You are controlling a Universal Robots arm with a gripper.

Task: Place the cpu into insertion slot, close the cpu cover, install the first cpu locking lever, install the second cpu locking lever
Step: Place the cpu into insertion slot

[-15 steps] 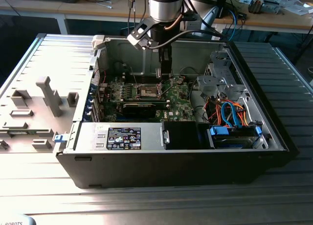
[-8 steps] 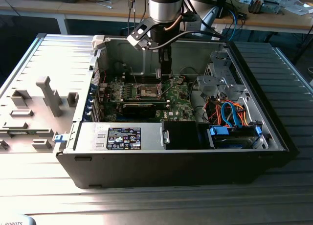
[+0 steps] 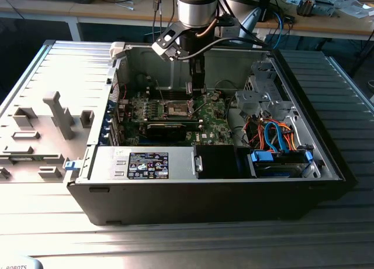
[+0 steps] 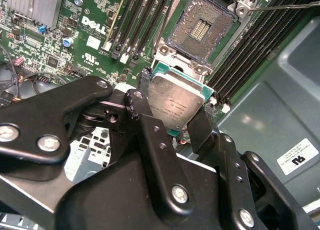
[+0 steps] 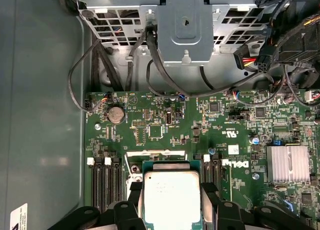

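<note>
Pointing down near insertion slot (image 4: 200, 27), fingers (image 4: 150, 127) pinching cpu (image 4: 175, 102).

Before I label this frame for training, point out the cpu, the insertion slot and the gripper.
the cpu (image 4: 176, 101), second wrist view, middle of its silver top.
the insertion slot (image 4: 201, 30), second wrist view, centre of its pin field.
the gripper (image 4: 171, 112), second wrist view, midway between the fingertips clamping the cpu.
</note>
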